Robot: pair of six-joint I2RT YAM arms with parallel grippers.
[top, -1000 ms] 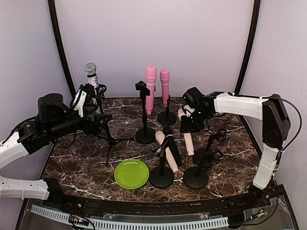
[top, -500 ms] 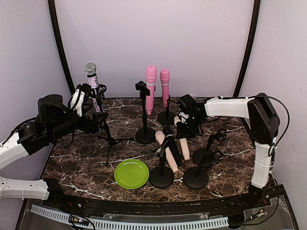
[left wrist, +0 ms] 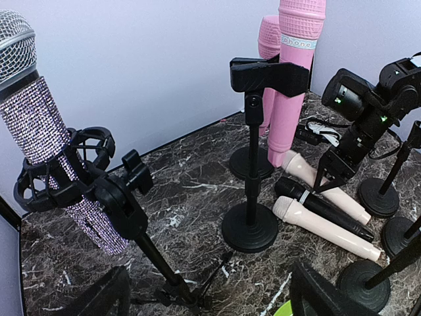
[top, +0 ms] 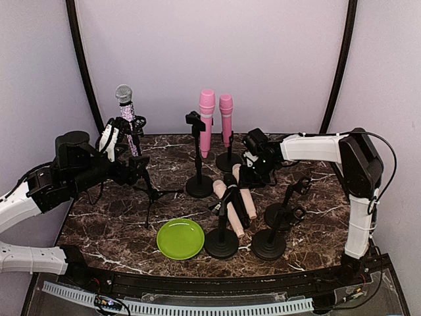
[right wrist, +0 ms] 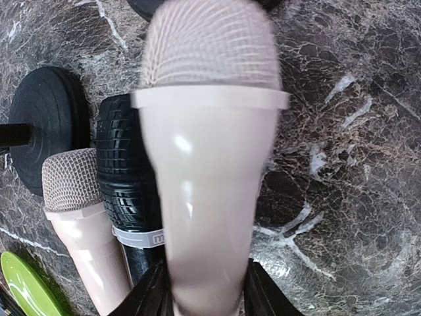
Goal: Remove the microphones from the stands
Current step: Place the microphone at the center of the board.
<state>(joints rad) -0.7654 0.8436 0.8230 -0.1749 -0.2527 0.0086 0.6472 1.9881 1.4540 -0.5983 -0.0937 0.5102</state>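
Note:
A purple rhinestone microphone point(top: 126, 115) point(left wrist: 46, 145) stands tilted in the ring clip of a tripod stand point(top: 148, 191) at the left. My left gripper point(top: 135, 170) point(left wrist: 210, 304) hovers just in front of that stand, open, with nothing between its fingers. My right gripper point(top: 248, 172) point(right wrist: 207, 289) is low over the table's middle, shut on a beige microphone point(top: 245, 194) point(right wrist: 207, 164). That microphone slants down beside a black microphone point(top: 237, 197) point(right wrist: 125, 171) and another beige one point(top: 227, 207) point(right wrist: 72, 191), both lying on the marble.
Two pink microphones point(top: 206, 122) point(top: 226, 118) are held upright on round-base stands point(top: 198, 185) point(top: 229, 161) at the back. Three empty stands point(top: 221, 242) point(top: 269, 243) point(top: 283, 214) stand near the front. A green plate point(top: 180, 238) lies front left of them.
My right gripper has swung left and lower with the beige microphone, bringing it down next to the black one. The left arm has barely shifted.

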